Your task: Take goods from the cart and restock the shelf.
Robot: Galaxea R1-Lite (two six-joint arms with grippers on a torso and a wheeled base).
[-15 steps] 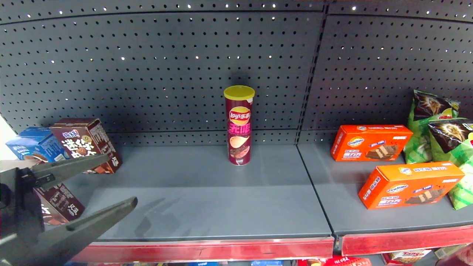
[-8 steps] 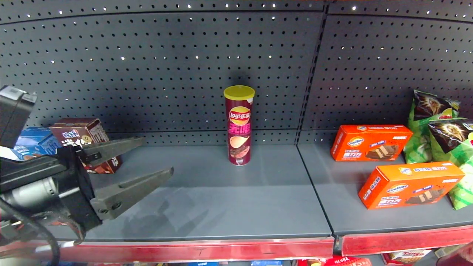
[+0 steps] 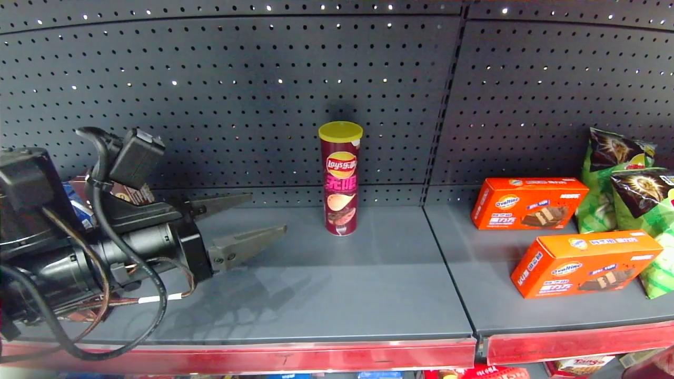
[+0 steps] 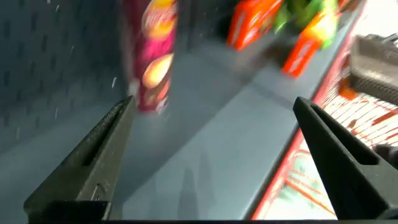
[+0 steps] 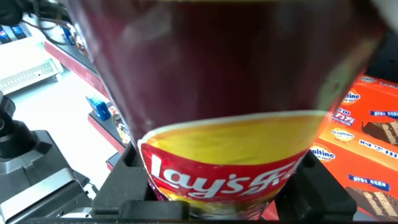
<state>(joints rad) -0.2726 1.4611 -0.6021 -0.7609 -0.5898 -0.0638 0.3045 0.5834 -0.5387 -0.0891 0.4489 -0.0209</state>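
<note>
Chips can [image 3: 340,179] standing upright on a store shelf [image 3: 295,295], with the robot's empty left hand [image 3: 267,213] aimed at it, fingers apart.
The can stands near the pegboard back [image 3: 237,105], yellow lid up, long axis vertical, label facing the aisle. The left hand is near its left side, not touching. The step looks like a reach for this can. It is best done level at mid-height, with 1 finger on each side, closing squarely so the round body does not tip. The right hand [image 5: 217,183] is clamped on a 2nd chips can [image 5: 217,112]. 2 orange boxes [image 3: 529,202] lie further right.
</note>
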